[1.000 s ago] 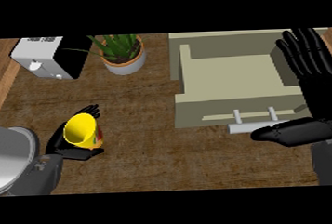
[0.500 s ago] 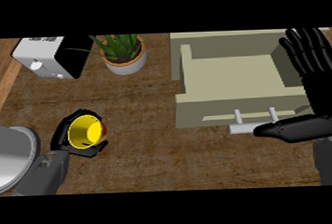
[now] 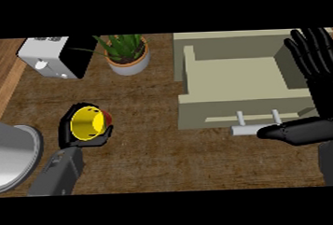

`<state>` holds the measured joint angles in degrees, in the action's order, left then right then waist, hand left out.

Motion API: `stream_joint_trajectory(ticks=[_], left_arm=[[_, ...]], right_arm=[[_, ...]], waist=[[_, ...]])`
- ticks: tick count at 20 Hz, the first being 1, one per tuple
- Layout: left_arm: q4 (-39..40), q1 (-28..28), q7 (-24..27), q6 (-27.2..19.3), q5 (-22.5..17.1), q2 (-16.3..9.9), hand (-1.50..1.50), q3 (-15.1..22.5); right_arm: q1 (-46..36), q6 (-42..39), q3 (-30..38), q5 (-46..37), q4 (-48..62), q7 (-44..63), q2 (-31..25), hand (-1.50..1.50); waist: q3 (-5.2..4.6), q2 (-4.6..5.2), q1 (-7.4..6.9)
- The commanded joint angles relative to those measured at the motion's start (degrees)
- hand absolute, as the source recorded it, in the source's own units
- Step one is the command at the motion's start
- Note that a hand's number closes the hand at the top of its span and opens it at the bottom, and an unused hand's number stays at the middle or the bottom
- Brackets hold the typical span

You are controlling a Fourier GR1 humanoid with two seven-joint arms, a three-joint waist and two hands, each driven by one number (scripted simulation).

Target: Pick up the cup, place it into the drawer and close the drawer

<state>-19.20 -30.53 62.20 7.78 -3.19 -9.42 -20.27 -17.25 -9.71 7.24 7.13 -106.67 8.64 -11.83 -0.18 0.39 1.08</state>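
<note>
Left hand (image 3: 84, 136) curls round the cup (image 3: 87, 122); carried right to the drawer (image 3: 237, 77), it may clip the wall or the spread right hand (image 3: 320, 81)

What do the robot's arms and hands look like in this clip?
Both forearms are plain grey with a smooth shell. Each ends in a black left hand or right hand with segmented, glossy fingers and a thumb. No cables, markings or sleeves show.

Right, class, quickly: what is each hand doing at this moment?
Left hand: shut on the yellow cup, fingers curled round it.
Right hand: open, fingers straight, holding nothing, over the drawer.
</note>
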Motion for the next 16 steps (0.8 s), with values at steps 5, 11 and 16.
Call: stream_joint_trajectory(ticks=[5, 11, 16], left_arm=[[-7.74, -5.21, -0.96, 3.44, 1.03, 2.90, 1.50, 4.20], [-17.64, -13.01, -12.93, -2.57, 0.69, 9.20, 1.50, 7.93], [-26.76, -18.33, -27.86, -5.18, -2.37, 9.35, 1.50, 11.98]], right_arm=[[1.57, 0.36, -0.57, -0.01, -3.57, 3.37, -0.15, -1.50], [3.13, -2.86, 3.81, 2.34, 1.56, -0.93, -2.71, -1.50], [3.20, -0.32, 1.95, 0.51, -3.01, 1.20, -1.02, -1.50]], waist=[[0.17, -0.60, -0.90], [0.26, -0.85, -1.46], [0.22, -0.97, -1.17]])
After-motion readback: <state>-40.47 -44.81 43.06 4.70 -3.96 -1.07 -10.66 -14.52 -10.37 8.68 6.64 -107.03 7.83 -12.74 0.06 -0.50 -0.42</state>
